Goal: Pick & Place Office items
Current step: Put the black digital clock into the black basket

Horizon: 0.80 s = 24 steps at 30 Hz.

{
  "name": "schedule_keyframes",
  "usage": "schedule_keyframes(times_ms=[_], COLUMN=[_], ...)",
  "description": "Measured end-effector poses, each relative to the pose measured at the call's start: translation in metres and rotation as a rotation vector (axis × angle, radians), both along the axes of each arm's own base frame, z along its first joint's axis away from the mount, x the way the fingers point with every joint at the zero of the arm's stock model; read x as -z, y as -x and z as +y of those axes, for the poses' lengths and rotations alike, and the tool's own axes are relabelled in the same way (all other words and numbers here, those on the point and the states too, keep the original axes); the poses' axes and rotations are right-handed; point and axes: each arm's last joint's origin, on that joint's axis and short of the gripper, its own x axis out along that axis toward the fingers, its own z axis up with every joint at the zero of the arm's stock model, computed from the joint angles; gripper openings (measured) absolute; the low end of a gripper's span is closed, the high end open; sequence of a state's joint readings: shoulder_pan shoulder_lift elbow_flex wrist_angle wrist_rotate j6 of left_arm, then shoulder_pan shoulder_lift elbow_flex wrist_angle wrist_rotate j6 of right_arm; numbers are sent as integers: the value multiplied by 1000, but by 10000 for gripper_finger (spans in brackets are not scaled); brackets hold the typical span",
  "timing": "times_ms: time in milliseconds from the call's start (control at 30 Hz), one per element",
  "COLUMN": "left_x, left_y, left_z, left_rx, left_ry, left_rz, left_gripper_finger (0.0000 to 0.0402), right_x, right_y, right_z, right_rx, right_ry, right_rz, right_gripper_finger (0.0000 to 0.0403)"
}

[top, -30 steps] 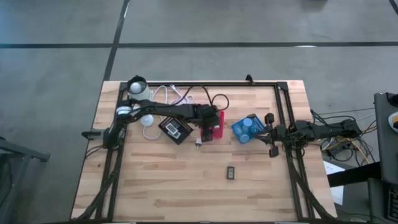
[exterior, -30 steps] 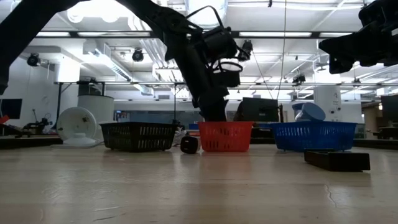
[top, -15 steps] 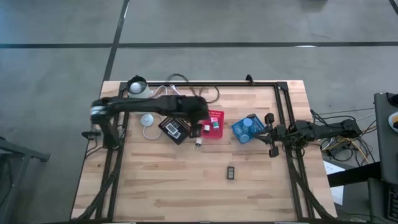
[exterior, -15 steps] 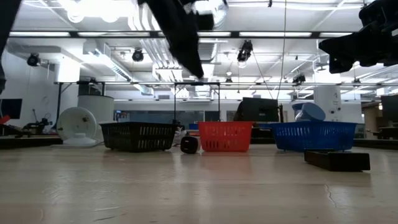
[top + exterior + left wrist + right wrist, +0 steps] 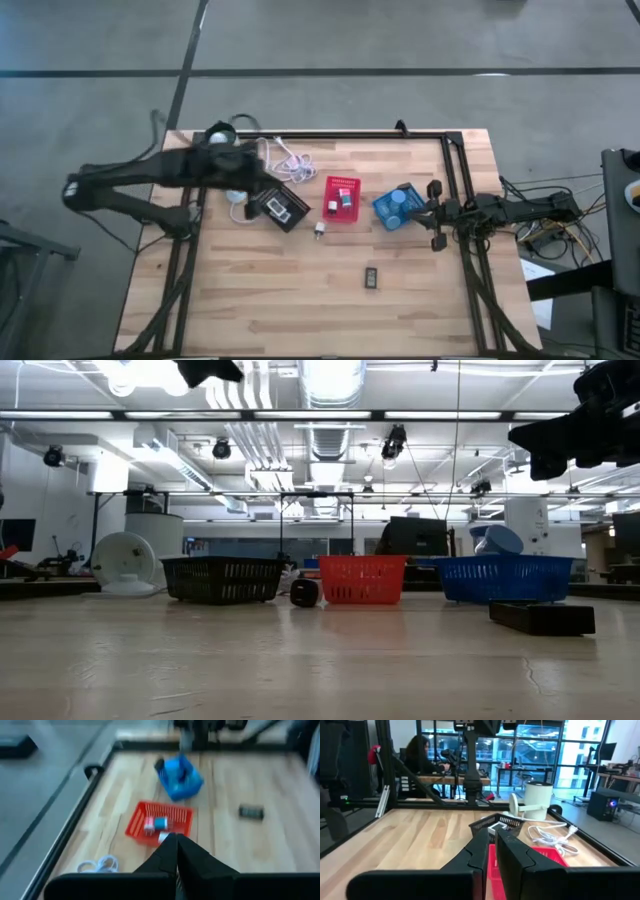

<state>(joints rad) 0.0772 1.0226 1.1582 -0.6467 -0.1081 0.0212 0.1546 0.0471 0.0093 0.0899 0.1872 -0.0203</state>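
A small black block point(image 5: 371, 278) lies alone on the bare wooden surface point(image 5: 300, 300) at the near side in the high view, its long axis running toward the bins; in the low view it shows as a dark flat bar point(image 5: 541, 617) lying level. Farther in, a small white plug adapter point(image 5: 318, 232) sits near the front of the gap between the bins (the low view shows it as a black disc on edge between the black and red bins point(image 5: 304, 592)). The red bin holds a teal block and a pale one side by side; their long axes cannot be told. To its left the black bin point(image 5: 281, 208) stands turned at an angle, and to its right the blue bin point(image 5: 398, 207) holds pale-blue round pieces point(image 5: 397, 199). The left end effector point(image 5: 262, 193), fingers pressed together and empty, is over the black bin's left edge, raised high above the surface. The right end effector point(image 5: 432, 214) is just right of the blue bin, fingers narrowed together, holding nothing. At the far left corner stands a white lamp point(image 5: 220, 137) with its looped cable point(image 5: 285, 157).
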Motion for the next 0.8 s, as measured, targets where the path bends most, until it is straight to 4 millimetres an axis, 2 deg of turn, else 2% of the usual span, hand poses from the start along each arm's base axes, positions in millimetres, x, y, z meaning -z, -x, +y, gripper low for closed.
schedule_keyframes(times_ms=[200,400,500,667,800], left_x=[28,75,91,116,131], left_y=[30,40,46,54,60], left_z=[-2,-4,-5,-11,-10], left_rx=[-18,33,54,239,169], left_ry=[23,9,-19,-22,-13], left_rz=[-259,-334,-416,-565,-567], left_gripper_finger=[4,5,5,5,5], right_x=[0,0,0,0,0], right_y=[0,0,0,0,0], right_z=[-1,-1,-1,-1,-1], right_rx=[20,25,24,24,24], right_ry=[-12,-16,-15,-15,-15], right_rz=[-3,-3,-2,-2,-1], right_gripper_finger=[29,29,29,29,29])
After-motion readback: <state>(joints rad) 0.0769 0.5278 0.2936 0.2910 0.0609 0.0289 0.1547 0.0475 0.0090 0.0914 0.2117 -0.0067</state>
